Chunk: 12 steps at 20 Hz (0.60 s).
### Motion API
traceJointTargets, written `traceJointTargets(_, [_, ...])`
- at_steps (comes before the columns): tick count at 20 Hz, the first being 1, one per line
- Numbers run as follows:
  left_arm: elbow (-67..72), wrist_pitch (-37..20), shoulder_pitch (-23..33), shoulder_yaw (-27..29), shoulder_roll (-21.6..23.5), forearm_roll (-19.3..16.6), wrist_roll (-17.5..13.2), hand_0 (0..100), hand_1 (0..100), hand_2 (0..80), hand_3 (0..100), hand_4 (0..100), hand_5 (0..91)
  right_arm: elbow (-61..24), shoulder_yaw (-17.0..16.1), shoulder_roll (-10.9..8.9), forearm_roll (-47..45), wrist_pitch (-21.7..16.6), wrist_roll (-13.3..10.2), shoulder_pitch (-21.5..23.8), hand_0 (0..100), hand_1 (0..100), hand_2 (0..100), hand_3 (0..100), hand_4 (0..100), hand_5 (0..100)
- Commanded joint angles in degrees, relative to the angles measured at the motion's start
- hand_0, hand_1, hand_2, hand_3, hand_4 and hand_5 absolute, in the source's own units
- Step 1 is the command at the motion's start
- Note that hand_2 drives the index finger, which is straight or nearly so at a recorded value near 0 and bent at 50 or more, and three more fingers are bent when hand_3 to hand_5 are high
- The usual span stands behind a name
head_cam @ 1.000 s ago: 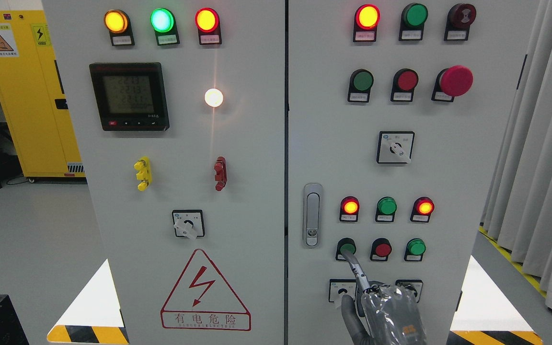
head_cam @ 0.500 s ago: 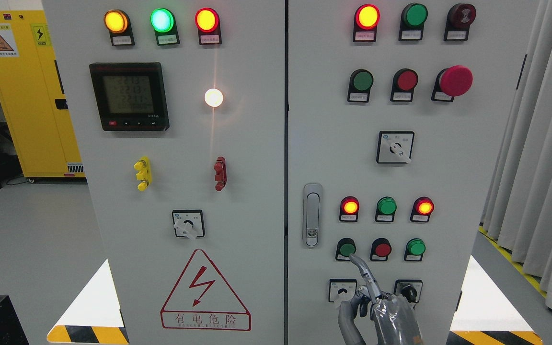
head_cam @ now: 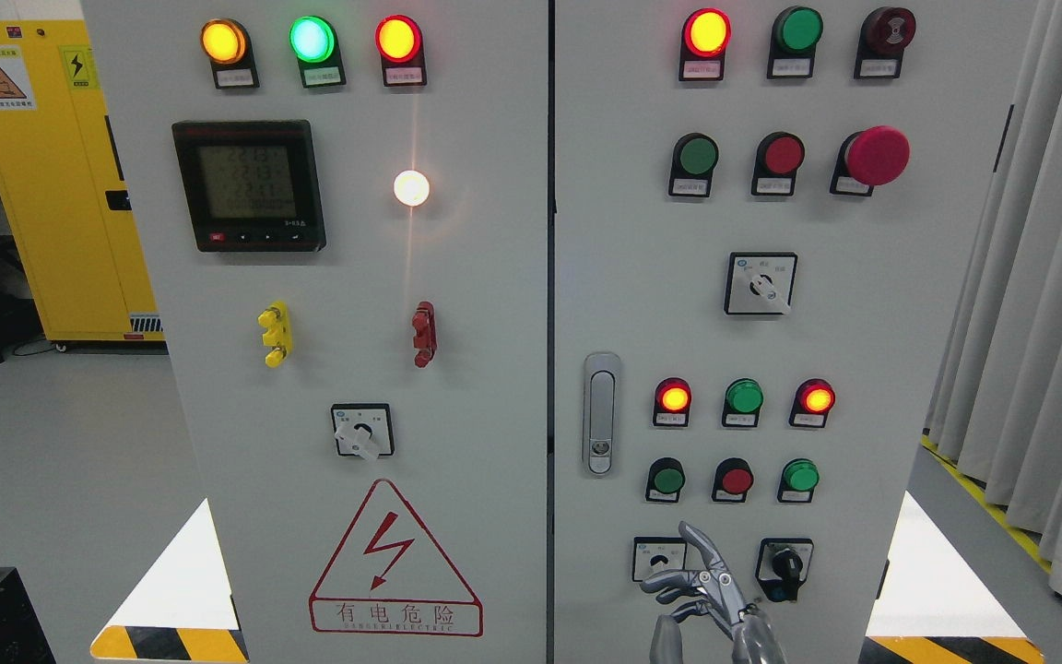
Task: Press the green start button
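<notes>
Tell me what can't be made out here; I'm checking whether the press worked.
- Labels under the green start button and its neighbours: print too small to read, head view.
- Right hand: wrist and arm cut off by the bottom edge.
- Selector switch: partly covered by the hand's fingers.
- Meter display: digits too faint.
- Left hand: out of view.

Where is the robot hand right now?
Head view, bottom edge right of centre: the robot hand sits below the green button, between two selector switches, touching neither.
</notes>
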Motion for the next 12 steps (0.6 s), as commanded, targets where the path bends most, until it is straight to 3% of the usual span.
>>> traceJointTargets(1, [0.0, 0.0, 0.0, 0.0, 0.1, -0.1, 0.0, 12, 56, 0.0, 0, 0, 0.0, -2.1, 2.3, -0.11, -4.9, 0.0, 0.1, 2.0, 80, 72, 0, 0, 0, 0])
traceJointTargets(12, [0.0, 0.0, 0.0, 0.0, 0.1, 0.0, 0.0, 12, 56, 0.0, 0, 0, 0.0, -2.1, 3.2, -0.20, -4.8, 0.0, 0.0, 2.4, 73, 71, 0, 0, 0, 0])
